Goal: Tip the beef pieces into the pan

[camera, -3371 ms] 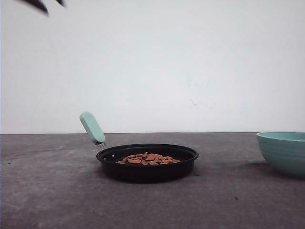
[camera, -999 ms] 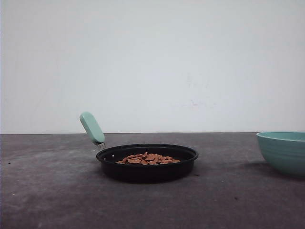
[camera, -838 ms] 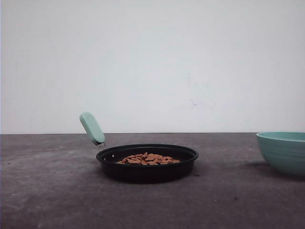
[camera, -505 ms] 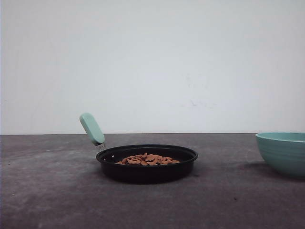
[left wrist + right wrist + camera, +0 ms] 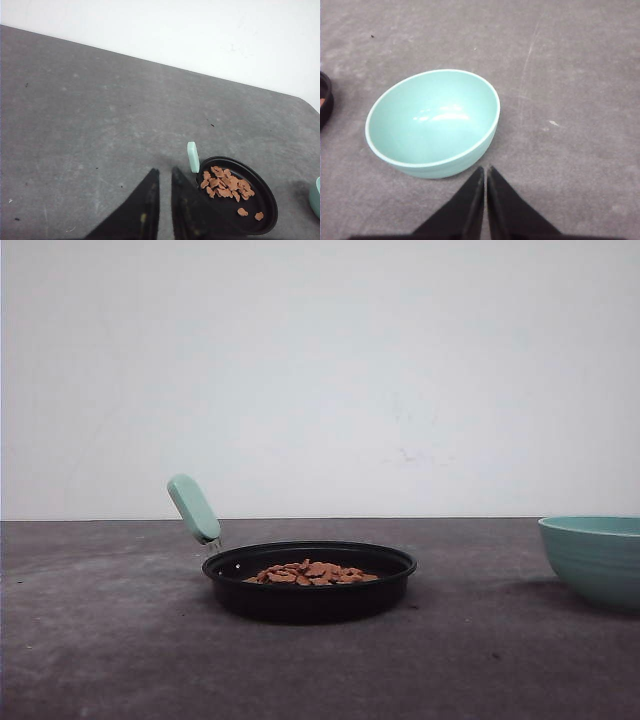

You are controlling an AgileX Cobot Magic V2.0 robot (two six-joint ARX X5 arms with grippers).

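Note:
The black pan [image 5: 310, 595] sits mid-table, its mint-green handle [image 5: 193, 508] angled up at the left. The beef pieces [image 5: 310, 572] lie in a low reddish-brown heap inside it. In the left wrist view the pan [image 5: 250, 220] holds the beef pieces [image 5: 225, 184], two of them loose near the rim. My left gripper [image 5: 164, 172] hovers high beside the handle [image 5: 193, 156], fingers nearly together with a thin slit and nothing between them. My right gripper [image 5: 485, 170] is shut and empty, just short of the teal bowl.
The empty teal ribbed bowl [image 5: 595, 560] stands at the table's right edge, upright, also seen as the bowl [image 5: 435, 122] with the pan's rim [image 5: 325, 102] beside it. Bare grey tabletop [image 5: 100, 640] surrounds the pan; a white wall backs the table.
A dark piece of arm at the top left of the front view 3.4 s ago has left the frame. Pan, beef and bowl have not moved.

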